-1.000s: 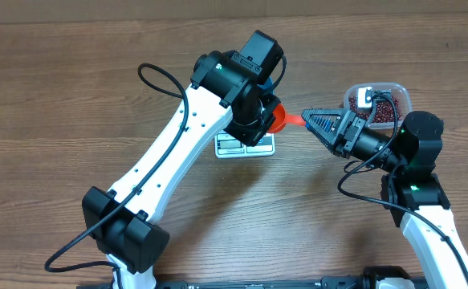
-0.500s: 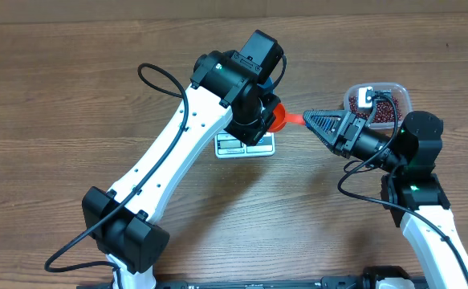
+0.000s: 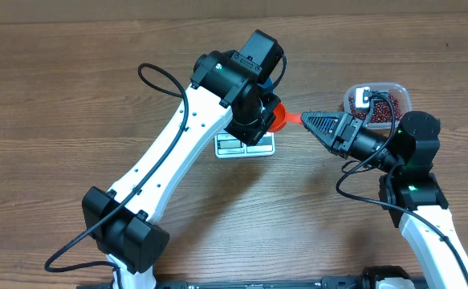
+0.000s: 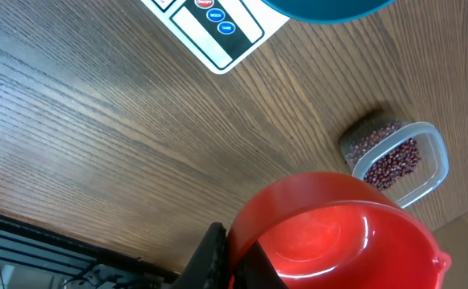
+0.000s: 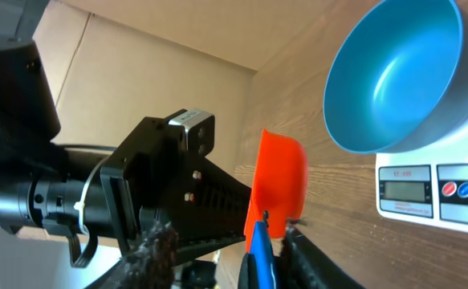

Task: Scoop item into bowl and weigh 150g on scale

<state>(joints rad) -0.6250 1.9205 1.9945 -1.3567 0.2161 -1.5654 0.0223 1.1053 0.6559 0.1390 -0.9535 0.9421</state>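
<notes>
Beside the blue bowl [image 5: 394, 76], left gripper [image 3: 264, 120] pinches the orange scoop [image 5: 280, 181] while right gripper [image 5: 278, 241] closes around its handle, likely for handover

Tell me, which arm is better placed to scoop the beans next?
Right. The tub of beans sits beside it, and its claw is around the scoop handle; the left arm is farther away.

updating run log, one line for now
left gripper: holds scoop; right gripper: around scoop handle; bowl: empty, on scale; beans: in container
</notes>
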